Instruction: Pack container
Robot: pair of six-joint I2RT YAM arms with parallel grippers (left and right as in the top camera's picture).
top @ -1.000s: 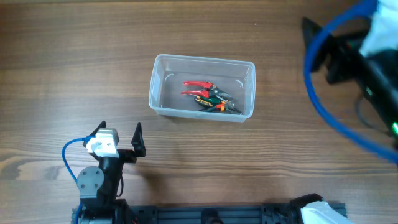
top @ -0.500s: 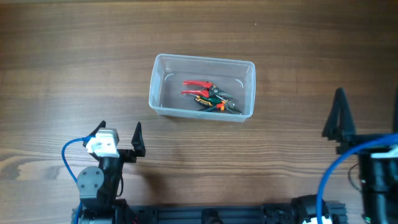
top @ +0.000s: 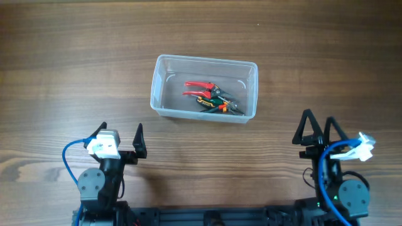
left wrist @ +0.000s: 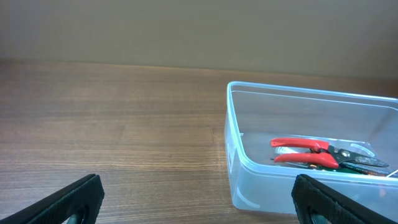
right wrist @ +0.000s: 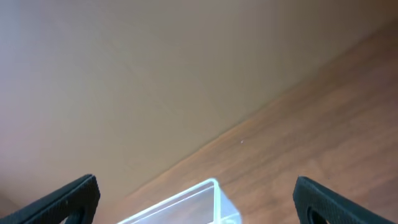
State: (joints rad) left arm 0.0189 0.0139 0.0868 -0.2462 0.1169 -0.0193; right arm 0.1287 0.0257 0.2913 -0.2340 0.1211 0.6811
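Well, I see my left claw [top: 121, 133] and right claw [top: 318, 125] splayed wide and empty, nearer than the container [top: 158, 94] holding red-handled pruners [top: 200, 88].

Container [top: 154, 88]: clear, colourless plastic tub, rectangular, rounded corners, thick rim. Stands upright on the wooden table [top: 63, 50], mouth open upward. Near mid-table in the overhead view, long side running left to right, very slightly skewed.

Left wrist view: the container [left wrist: 249, 180] shows 1 short end and its corner close up, walls see-through.

Right wrist view: only 1 corner [right wrist: 210, 188] shows, at the bottom edge.

Contents: hand tools clustered toward the right half of the floor. Red-handled pruners [top: 200, 88] [left wrist: 297, 144], 2 handles pointing left. Dark tool with green and orange [top: 221, 104] [left wrist: 364, 165] just beside, touching or overlapping; cannot tell which.
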